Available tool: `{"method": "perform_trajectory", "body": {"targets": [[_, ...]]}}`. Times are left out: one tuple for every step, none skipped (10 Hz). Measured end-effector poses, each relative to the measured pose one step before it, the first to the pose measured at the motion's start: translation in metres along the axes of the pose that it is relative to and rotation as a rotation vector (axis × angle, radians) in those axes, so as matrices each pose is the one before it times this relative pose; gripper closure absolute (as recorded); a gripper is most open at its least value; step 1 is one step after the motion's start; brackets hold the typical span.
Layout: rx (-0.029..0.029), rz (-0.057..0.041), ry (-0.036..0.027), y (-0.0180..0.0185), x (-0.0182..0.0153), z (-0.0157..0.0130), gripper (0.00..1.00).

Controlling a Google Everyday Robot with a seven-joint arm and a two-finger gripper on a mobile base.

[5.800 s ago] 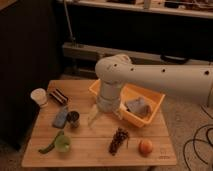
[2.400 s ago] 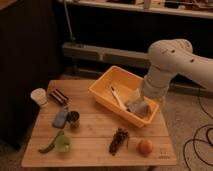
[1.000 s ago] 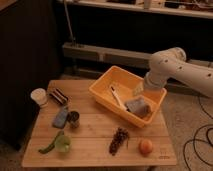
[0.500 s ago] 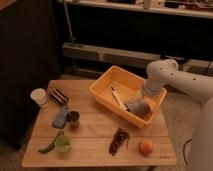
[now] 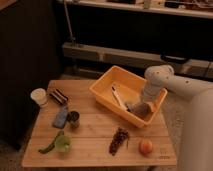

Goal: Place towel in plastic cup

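At the far left of the wooden table (image 5: 95,132), a white plastic cup (image 5: 38,96), upright, near the back edge. Just to its right, a dark striped packet (image 5: 59,96), lying flat. Nearer the front, a blue packet (image 5: 60,118) with a small dark can (image 5: 73,118) just beside it. Close to the front edge, a green cup (image 5: 62,144) touching a long green vegetable (image 5: 49,147). Toward the middle, a dark bunch (image 5: 119,140) of what looks like grapes, then an orange fruit (image 5: 145,146) near it. Behind these, a yellow bin (image 5: 111,106), set at an angle on the back right of the table. Inside it, a pale utensil (image 5: 118,97) and, in the right corner, the gray towel (image 5: 141,109), crumpled, well apart from the plastic cup. Reaching down into that corner from the right, a white arm (image 5: 172,85), with the gripper (image 5: 145,101) right over the towel, at or against it. It is open; whether clamped on the cloth: cannot tell.
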Motion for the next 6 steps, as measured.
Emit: {"method": "perform_trajectory", "body": {"targets": [[0.00368,-0.00077,0.01253,0.00047,0.00041,0.00681,0.20],[0.00446,-0.00224,0.00730,0.00061,-0.00018,0.00078,0.25],[-0.00037,-0.00117,0.00292,0.00106,0.00018,0.00014,0.32],[-0.00339,-0.00160,-0.00221,0.00240,0.00058,-0.00399,0.46],[-0.00266,-0.00245,-0.00576,0.00240,-0.00063,-0.00466,0.53],[-0.00481,-0.00922,-0.00921,0.00389,-0.00121,-0.00722,0.62]]}}
